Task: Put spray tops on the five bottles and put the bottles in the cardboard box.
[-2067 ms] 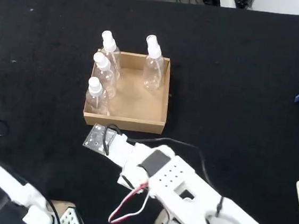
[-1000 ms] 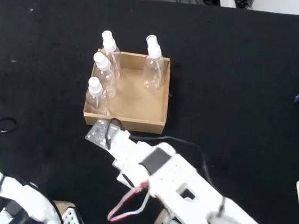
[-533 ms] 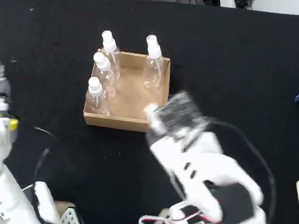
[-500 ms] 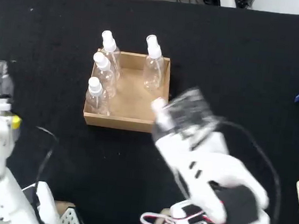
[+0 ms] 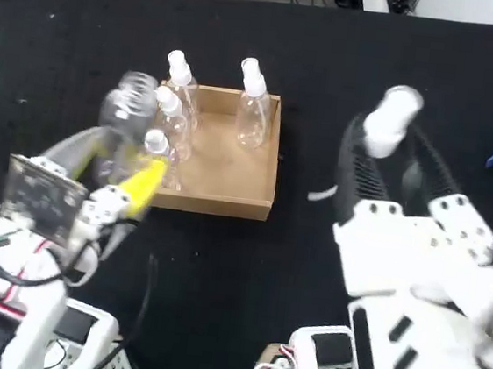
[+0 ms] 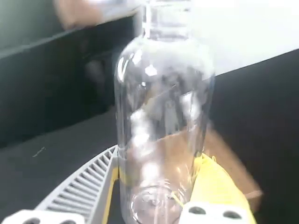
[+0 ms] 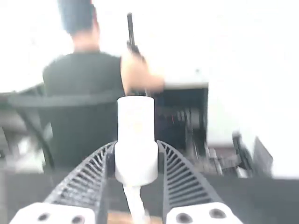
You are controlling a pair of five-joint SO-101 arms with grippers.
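You had the left jaws clamped low on the uncapped bottle (image 5: 126,123), lifted by the box's (image 5: 205,203) left wall, over the left half of the worktop (image 5: 68,34). The right jaws were clamped on the spray top (image 5: 391,120), raised right of the box, well apart from the bottle. Four capped bottles (image 5: 254,115) stood along the box's left wall and back. The bottle's long axis looked near upright, with its open neck up. The top's head was up and its tube ran toward the wrist. My call: you needed both axes in line and the tube centred over the neck before lowering and twisting.
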